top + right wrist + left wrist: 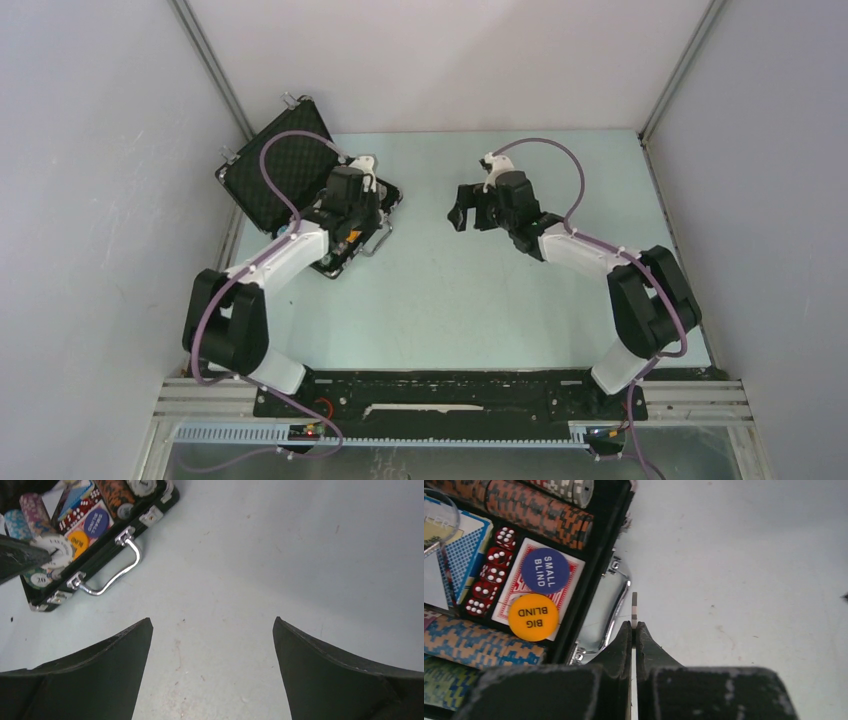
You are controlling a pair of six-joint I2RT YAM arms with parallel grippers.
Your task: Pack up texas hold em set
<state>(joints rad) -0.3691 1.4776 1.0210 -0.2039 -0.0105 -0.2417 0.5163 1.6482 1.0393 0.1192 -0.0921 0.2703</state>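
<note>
While its lid stands open at the table's far left, the black case (599, 565) holds rows of orange-and-grey chips (539, 510) along one side and blue-and-orange chips (479, 642) along the other. Between them lie a column of red dice (491, 572), a blue-backed deck (466, 555) and a red-backed deck (514, 592). On the red deck sit a blue button (545, 570) reading "SMALL BLIND" and a yellow button (533, 617) reading "BIG BLIND". The left gripper (634, 630), just beside the chrome handle (606, 605), is pinched on a thin striped poker chip (634, 607) held edge-on. The right gripper (212, 620) hangs spread wide over bare table (280, 555), holding nothing.
</note>
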